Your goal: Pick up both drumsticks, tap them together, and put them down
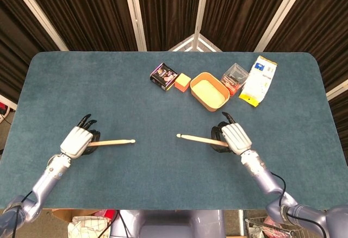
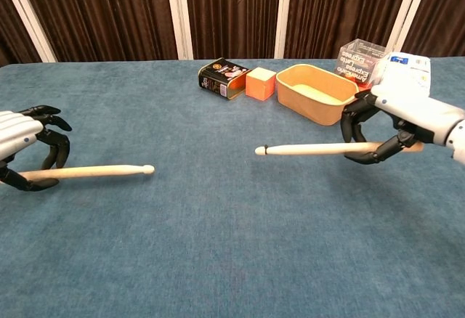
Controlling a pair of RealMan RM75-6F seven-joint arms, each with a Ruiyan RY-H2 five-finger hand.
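Observation:
Two pale wooden drumsticks point toward each other over the blue table. My left hand [image 1: 77,141] [image 2: 22,144] grips the butt of the left drumstick [image 1: 113,142] [image 2: 94,171], whose tip lies at or just above the cloth. My right hand [image 1: 229,136] [image 2: 392,125] holds the right drumstick [image 1: 196,139] [image 2: 312,148] level, a little above the table, tip pointing left. A wide gap separates the two tips.
Along the table's far side stand a dark printed tin [image 1: 163,76], an orange cube [image 1: 182,81], a tan oval tub [image 1: 209,91], a clear plastic box [image 1: 234,77] and a white and yellow packet [image 1: 259,79]. The tub [image 2: 317,91] lies just behind my right hand.

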